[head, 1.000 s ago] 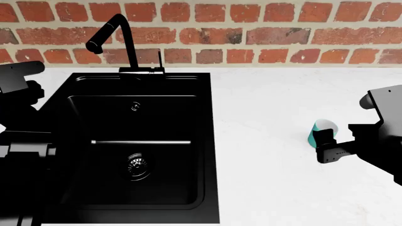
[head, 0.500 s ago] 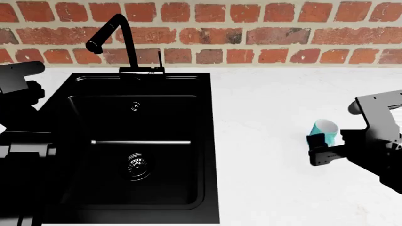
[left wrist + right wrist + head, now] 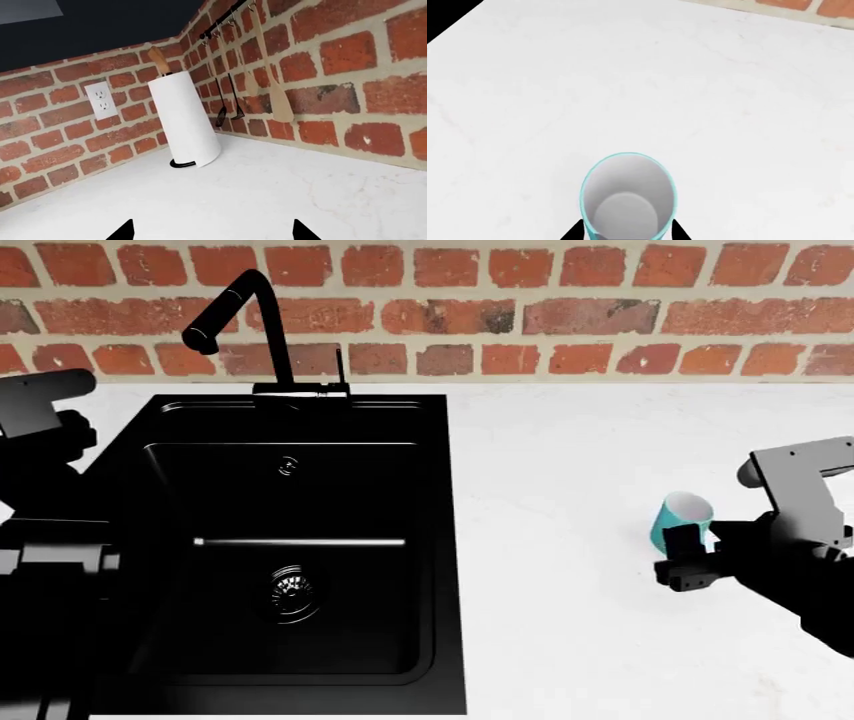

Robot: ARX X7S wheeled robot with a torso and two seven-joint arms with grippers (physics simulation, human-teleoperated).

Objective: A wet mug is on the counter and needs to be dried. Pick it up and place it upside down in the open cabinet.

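The right hand [image 3: 697, 558] has its fingers standing apart on either side of the mug [image 3: 681, 518], low on its body; whether the pads already touch the wall cannot be told. The mug stands on the white surface [image 3: 574, 470], well to the right of the black sink [image 3: 287, 550] and in from the brick wall [image 3: 534, 310].

The main risk is the glossy round wall: a bite this low, or off-centre, could squirt the mug out or tip it as the fingers close. A loose hold would also let it swing or drop when turned over for the cabinet, which is not in view.

The mug is upright, long axis vertical, mouth up, its pale inside showing in the right wrist view [image 3: 628, 197]. Its handle is not visible.

The left hand [image 3: 212, 231] is open and empty, aimed at the paper towel roll [image 3: 184, 122].
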